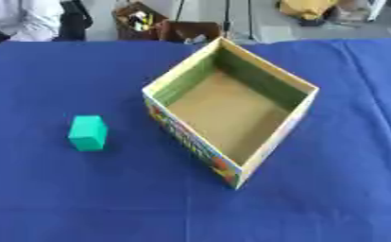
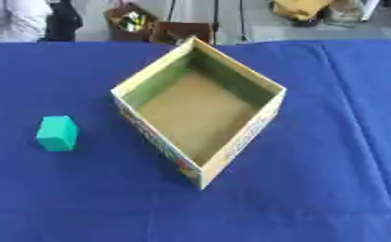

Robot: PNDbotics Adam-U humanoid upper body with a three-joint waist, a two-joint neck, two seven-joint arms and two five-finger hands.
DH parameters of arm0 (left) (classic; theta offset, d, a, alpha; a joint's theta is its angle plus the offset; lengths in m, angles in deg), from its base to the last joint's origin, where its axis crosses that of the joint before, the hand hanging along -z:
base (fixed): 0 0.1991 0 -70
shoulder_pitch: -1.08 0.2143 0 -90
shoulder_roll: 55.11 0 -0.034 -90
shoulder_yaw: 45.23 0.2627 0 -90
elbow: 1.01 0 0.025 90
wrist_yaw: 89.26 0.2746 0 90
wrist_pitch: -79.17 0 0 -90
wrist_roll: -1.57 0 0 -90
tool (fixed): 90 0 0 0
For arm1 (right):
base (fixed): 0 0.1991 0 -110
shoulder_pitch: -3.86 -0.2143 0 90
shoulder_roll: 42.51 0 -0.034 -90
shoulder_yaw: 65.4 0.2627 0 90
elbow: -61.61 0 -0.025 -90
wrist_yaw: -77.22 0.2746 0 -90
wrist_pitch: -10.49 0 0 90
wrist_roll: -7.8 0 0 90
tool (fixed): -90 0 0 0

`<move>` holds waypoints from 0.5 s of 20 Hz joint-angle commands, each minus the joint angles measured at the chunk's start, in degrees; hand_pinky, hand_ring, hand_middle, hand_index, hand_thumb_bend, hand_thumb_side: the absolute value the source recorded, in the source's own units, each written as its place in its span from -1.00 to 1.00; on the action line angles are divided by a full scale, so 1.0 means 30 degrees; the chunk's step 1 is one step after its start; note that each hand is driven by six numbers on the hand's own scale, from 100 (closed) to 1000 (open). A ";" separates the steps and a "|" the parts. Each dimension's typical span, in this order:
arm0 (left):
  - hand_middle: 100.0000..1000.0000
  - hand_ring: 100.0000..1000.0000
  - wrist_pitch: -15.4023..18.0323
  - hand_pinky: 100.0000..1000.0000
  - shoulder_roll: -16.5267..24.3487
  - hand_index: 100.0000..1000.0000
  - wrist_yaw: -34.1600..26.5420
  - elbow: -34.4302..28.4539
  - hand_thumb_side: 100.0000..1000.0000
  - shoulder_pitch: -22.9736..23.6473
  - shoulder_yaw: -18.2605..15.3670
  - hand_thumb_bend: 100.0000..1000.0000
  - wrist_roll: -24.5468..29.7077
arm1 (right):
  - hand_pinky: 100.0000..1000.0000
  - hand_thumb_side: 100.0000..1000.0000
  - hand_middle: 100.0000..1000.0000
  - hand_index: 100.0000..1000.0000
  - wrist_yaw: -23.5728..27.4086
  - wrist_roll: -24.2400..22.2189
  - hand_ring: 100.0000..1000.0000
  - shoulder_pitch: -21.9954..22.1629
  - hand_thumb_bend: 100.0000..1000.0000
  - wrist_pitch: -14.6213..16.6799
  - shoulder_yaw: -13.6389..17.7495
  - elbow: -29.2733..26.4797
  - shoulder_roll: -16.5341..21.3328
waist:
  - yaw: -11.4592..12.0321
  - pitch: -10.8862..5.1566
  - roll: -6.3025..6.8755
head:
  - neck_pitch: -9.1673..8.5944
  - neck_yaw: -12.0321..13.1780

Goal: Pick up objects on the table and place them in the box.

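Green block [image 1: 88, 133] on the blue tablecloth [image 1: 83, 198], well left of the open box [image 1: 281, 134]; neither hand visible, state unknowable.

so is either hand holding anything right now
Nothing is held: neither hand is in view. The green block sits alone on the blue cloth, left of the box.

A blue cloth [image 1: 83, 198] covers the desk from edge to edge, with faint creases running down its right side. Beyond the desk's far edge lies a pale grey floor [image 1: 257, 21]. Near the middle of that far edge stand two brown open containers [image 1: 162, 26] side by side, the left one holding small dark and yellow items too blurred to make out. Further right, past the far edge, sits a yellow bundle [image 1: 306, 8].
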 commanded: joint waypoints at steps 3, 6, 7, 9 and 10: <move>0.37 -0.04 -0.0194 -0.02 0.1037 0.60 0.0500 -0.0336 1.00 0.0122 -0.0412 -0.22 -0.0587 | 0.83 0.63 0.43 0.69 0.0293 0.0009 0.79 -0.0121 -1.00 -0.0092 0.0168 -0.0263 0.0337 | -0.0014 -0.0544 0.0081 | -0.0010 0.0050; 0.38 -0.02 -0.0354 0.00 0.1222 0.62 0.0809 -0.0336 1.00 0.0167 -0.0479 -0.08 -0.1101 | 0.83 0.63 0.43 0.69 0.0377 0.0032 0.78 -0.0114 -1.00 -0.0096 0.0179 -0.0263 0.0403 | -0.0048 -0.0667 0.0085 | 0.0171 -0.0039; 0.39 -0.01 -0.0412 0.01 0.1262 0.63 0.0905 -0.0336 1.00 0.0179 -0.0472 -0.04 -0.1225 | 0.83 0.63 0.43 0.69 0.0414 0.0042 0.78 -0.0108 -1.00 -0.0092 0.0183 -0.0263 0.0421 | -0.0066 -0.0703 0.0086 | 0.0243 -0.0075; 0.41 0.00 -0.0510 0.02 0.1365 0.64 0.1106 -0.0336 1.00 0.0217 -0.0444 0.02 -0.1388 | 0.83 0.63 0.43 0.69 0.0480 0.0051 0.78 -0.0090 -1.00 -0.0096 0.0192 -0.0263 0.0448 | -0.0090 -0.0766 0.0085 | 0.0390 -0.0159; 0.41 0.01 -0.0544 0.03 0.1457 0.65 0.1216 -0.0336 1.00 0.0238 -0.0442 0.09 -0.1447 | 0.83 0.63 0.43 0.68 0.0504 0.0048 0.78 -0.0083 -1.00 -0.0094 0.0193 -0.0263 0.0465 | -0.0096 -0.0794 0.0087 | 0.0457 -0.0217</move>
